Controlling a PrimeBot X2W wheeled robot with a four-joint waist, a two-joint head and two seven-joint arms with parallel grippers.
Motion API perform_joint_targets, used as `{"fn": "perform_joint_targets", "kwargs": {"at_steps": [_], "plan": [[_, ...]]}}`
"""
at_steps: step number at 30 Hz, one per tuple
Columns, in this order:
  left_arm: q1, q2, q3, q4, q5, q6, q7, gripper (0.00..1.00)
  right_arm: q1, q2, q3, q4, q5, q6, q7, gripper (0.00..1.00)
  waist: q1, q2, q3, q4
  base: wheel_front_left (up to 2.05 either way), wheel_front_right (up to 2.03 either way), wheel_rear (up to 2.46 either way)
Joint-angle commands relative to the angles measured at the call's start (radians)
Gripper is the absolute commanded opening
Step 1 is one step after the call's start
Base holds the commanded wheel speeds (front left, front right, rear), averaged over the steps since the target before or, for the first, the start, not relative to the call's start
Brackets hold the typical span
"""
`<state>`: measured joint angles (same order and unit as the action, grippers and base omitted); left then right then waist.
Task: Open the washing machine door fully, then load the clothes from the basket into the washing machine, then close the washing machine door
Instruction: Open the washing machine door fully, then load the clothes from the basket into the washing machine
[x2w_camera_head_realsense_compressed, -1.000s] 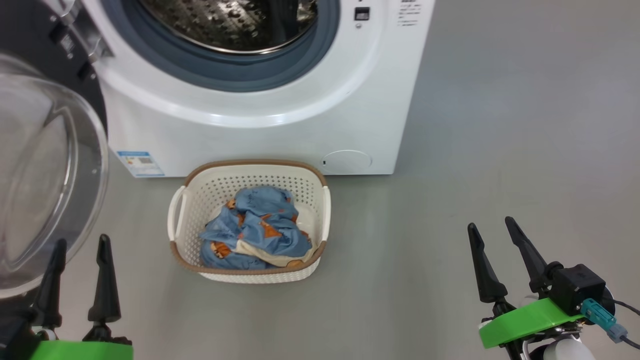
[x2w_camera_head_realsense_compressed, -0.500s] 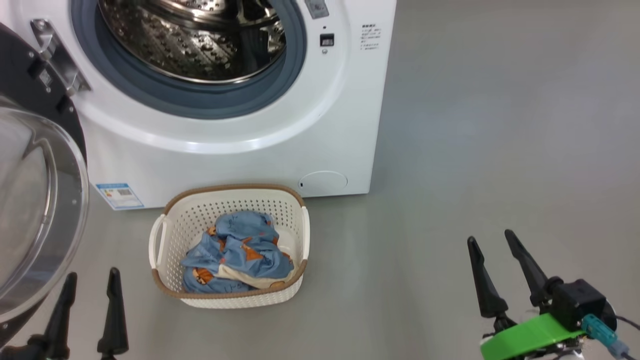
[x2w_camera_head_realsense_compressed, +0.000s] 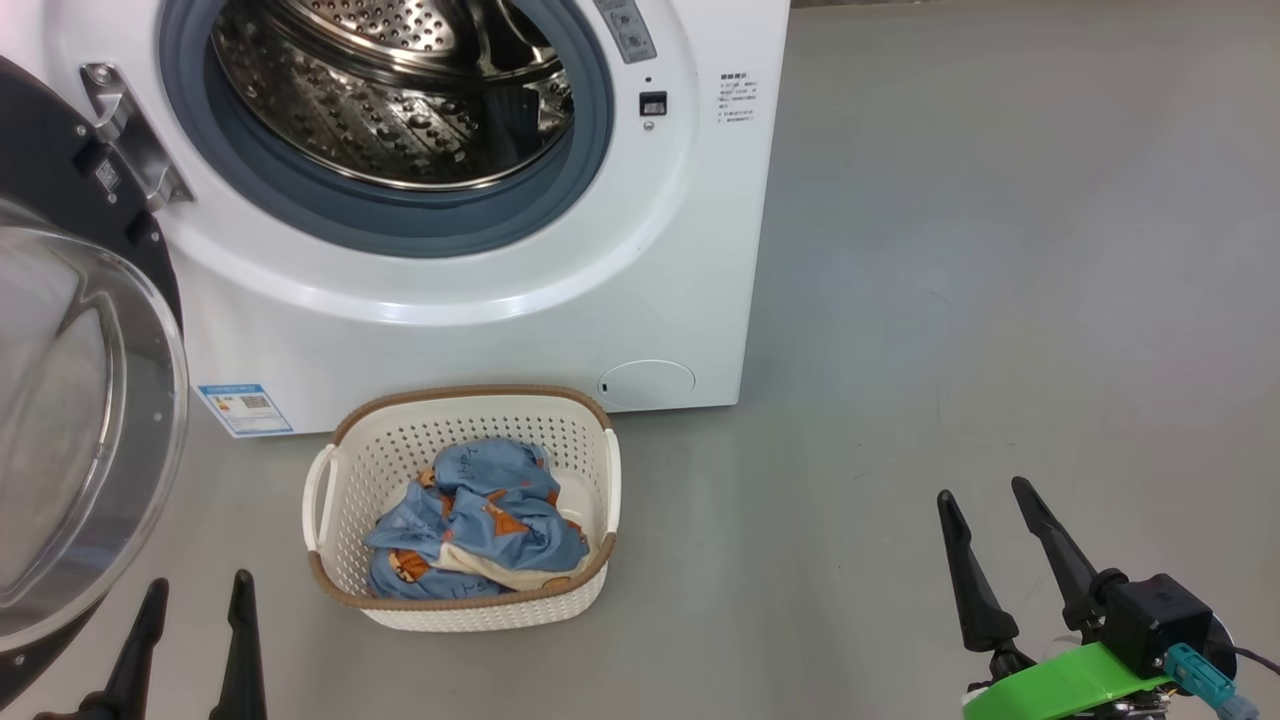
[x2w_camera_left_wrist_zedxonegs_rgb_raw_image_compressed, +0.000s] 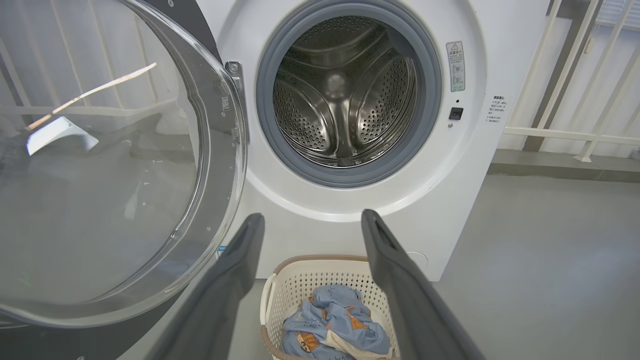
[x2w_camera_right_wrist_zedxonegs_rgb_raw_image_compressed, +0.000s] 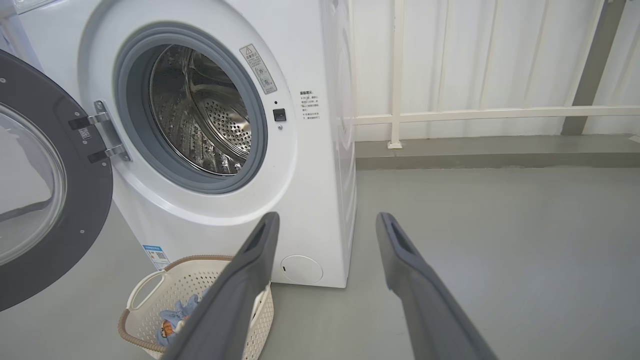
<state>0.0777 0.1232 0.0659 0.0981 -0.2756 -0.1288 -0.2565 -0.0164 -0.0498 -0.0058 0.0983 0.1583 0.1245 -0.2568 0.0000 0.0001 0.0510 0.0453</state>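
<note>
The head camera has tipped up since a second ago, so the whole picture has slid. The washing machine (x2w_camera_head_realsense_compressed: 480, 340) now shows far more of its steel drum (x2w_camera_head_realsense_compressed: 400, 100), and the basket (x2w_camera_head_realsense_compressed: 465, 392) sits lower and a little further left in that view. The things themselves have not shifted on the floor (x2w_camera_head_realsense_compressed: 950, 300).

The left jaws stand wide with nothing between them, as they did a second ago. Their two dark fingers (x2w_camera_head_realsense_compressed: 240, 640) now show only near the bottom edge, shorter than before. The right jaws are just as wide and hold nothing, and they too sit slightly lower in the head view.

The washing machine door (x2w_camera_head_realsense_compressed: 90, 420) hangs swung open to the left of the left jaws, its clear bowl window facing out, as before. The basket rests on the floor ahead of the left jaws and just to their right, and well to the left of the right jaws. The clothes (x2w_camera_head_realsense_compressed: 480, 520) lie bunched inside it, blue with orange prints and a cream part. In the left wrist view the basket shows low between the two fingers, with the open drum straight ahead above them.
</note>
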Motion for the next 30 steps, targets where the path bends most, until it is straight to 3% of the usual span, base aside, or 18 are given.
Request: {"fn": "perform_joint_targets", "kwargs": {"at_steps": [1, 30], "plan": [[-0.02, 0.015, 0.033, -0.017, 0.005, -0.002, -0.005, 1.0, 0.0, 0.0, 0.027, -0.03, -0.014, 0.006, -0.005, 1.0, 0.0, -0.0001, 0.002, 0.003, 0.0, 0.0, 0.0], [-0.042, 0.038, 0.026, 0.007, -0.01, -0.002, -0.005, 1.0, -0.007, 0.0, 0.025, -0.023, -0.01, 0.006, -0.005, 1.0, 0.0, -0.0001, 0.015, 0.011, 0.13, -0.13, 0.0]]}}
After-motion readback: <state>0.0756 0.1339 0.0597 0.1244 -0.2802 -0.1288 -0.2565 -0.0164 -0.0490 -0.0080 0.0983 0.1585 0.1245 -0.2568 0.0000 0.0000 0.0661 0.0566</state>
